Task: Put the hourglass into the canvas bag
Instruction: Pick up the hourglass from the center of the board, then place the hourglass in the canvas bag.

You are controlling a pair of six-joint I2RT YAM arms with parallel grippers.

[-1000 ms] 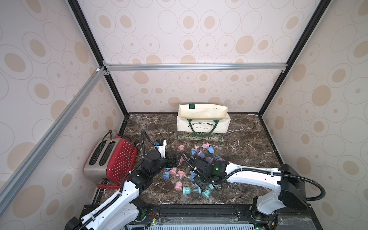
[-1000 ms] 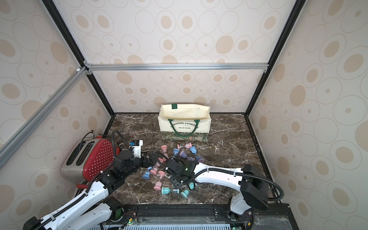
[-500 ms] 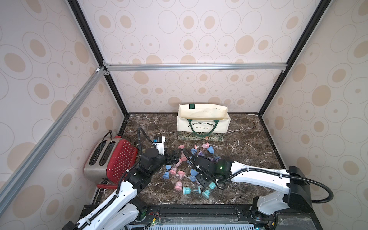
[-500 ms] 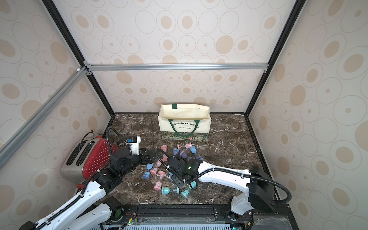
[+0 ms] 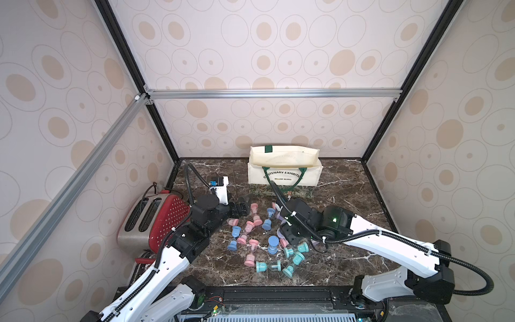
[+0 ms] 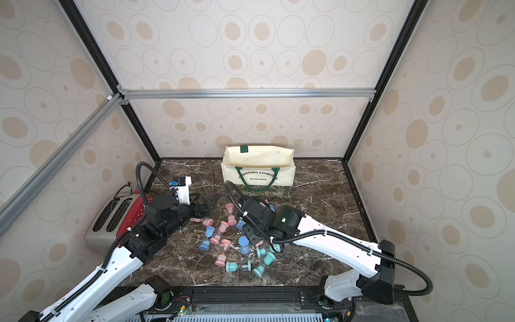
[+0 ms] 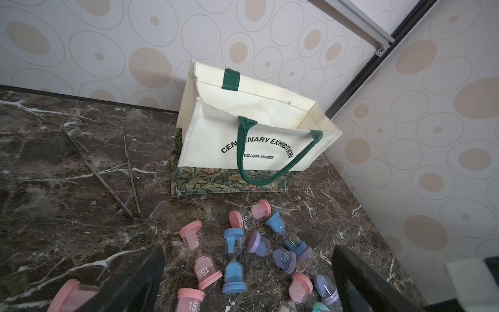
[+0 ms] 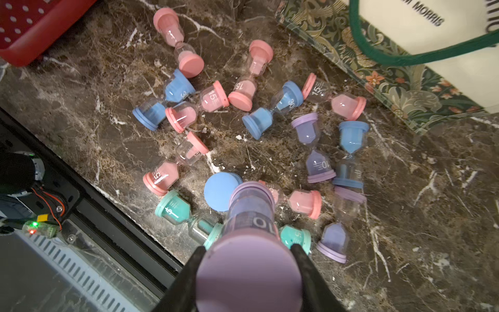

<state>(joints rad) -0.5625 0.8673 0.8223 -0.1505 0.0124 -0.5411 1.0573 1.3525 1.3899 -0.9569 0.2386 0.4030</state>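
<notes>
- Both arms have moved in the last second. The left gripper [image 5: 243, 207] has risen higher over the table. The right gripper [image 8: 248, 252] has lifted up above the pile.
- The right gripper's two black fingers [image 8: 307, 270] are clamped narrow on the lilac end cap of a purple hourglass [image 8: 251, 224] marked 10, which sticks straight out ahead of them.
- Beyond and beneath the held piece, loose hourglasses [image 8: 243, 89] in pink, blue, teal and purple lie scattered on the marble tabletop [image 8: 432, 216].
- A blue hourglass [image 8: 220, 191] standing on end is just beside the held one's far end. Whether the two touch cannot be told.
- The left gripper stands wide, with nothing between its fingers [image 7: 135, 281]. Pink and blue hourglasses lie on the marble below and ahead of the gap.
- The canvas bag [image 7: 259, 146] stands upright with its mouth open, straight ahead of the left gripper and past the pile. One green handle hangs down over the printed front.
- From the right gripper the bag is ahead and off to one side, its floral base band just past the farthest hourglasses.
- In both top views the bag [image 5: 284, 174] [image 6: 257, 175] stands at the back wall, beyond both grippers.
- Thin metal tongs [image 7: 108, 173] lie flat ahead of the left gripper, on the toaster side of the bag and apart from it.
</notes>
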